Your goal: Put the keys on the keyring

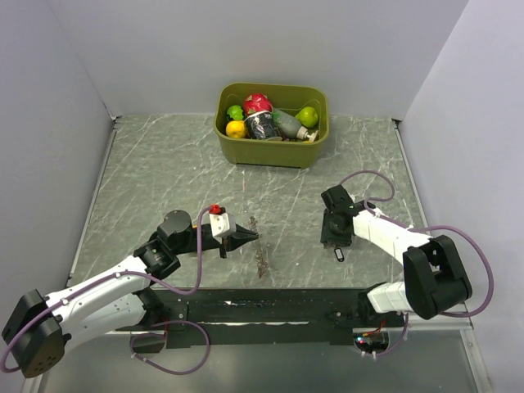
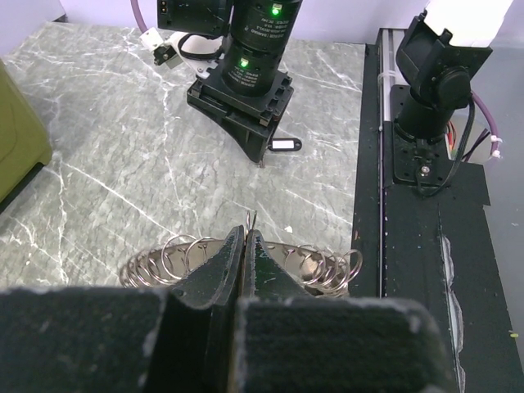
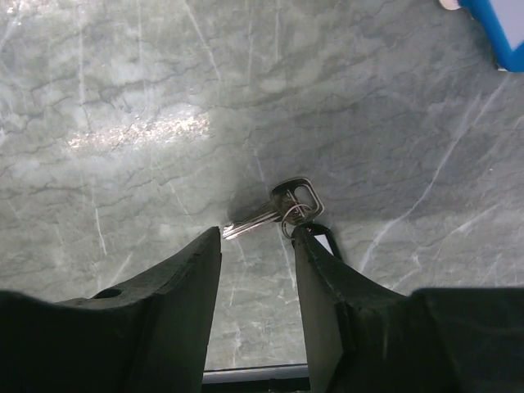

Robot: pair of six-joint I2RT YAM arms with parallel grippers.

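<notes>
The keyring [image 2: 164, 260] is a big grey ring strung with several small wire loops. It shows as a thin dark line in the top view [image 1: 260, 255]. My left gripper [image 1: 250, 237] is shut on its rim, and a thin wire loop pokes out between the closed fingertips [image 2: 248, 233]. One silver key [image 3: 282, 205] with a small split ring and a black tag [image 3: 323, 241] lies flat on the table [image 1: 339, 255]. It also shows in the left wrist view [image 2: 282, 146]. My right gripper [image 1: 336, 242] is open just above it [image 3: 258, 233], the right fingertip at the tag. No other keys show.
An olive bin [image 1: 315, 141] with a lemon [image 1: 236, 128], limes and other items stands at the back centre; its corner shows in the left wrist view [image 2: 16, 139]. A black rail [image 1: 270, 307] runs along the near edge. White walls enclose the marble table [image 1: 164, 180].
</notes>
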